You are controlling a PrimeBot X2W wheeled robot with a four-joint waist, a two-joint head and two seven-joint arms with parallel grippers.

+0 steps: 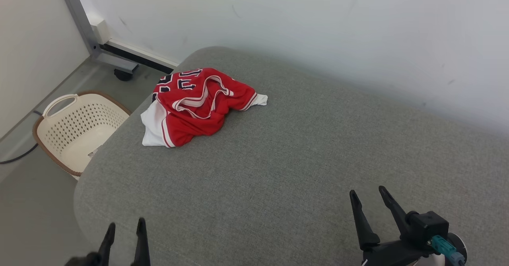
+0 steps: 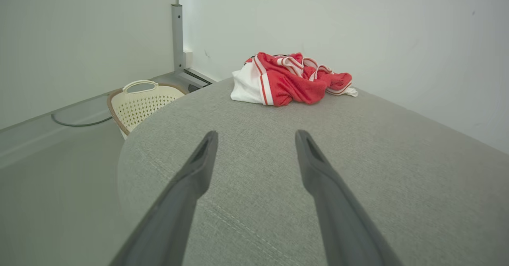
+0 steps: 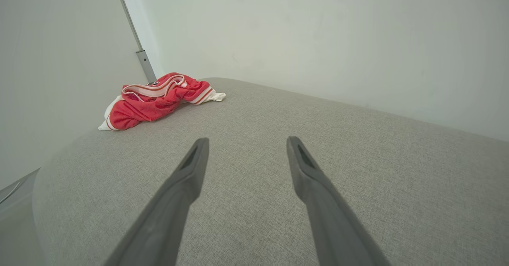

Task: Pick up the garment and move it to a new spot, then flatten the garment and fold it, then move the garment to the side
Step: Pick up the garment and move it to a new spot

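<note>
the grey cushion is wide and bare toward the middle and right, so there is room for a new spot. the garment, a red jersey with white trim, lies crumpled at the far left corner, close to the edge above the basket on the floor. the step in hand looks to be the first reach and pick-up. it likely goes best from the top of the heap, where folds stand up, with a deep pinch, then a draw toward the middle so the cloth does not slide off the edge. the left gripper hovers at the near left edge and the right gripper at the near right. both point forward, fingers spread wide, grasping nothing, well apart from the garment.
</note>
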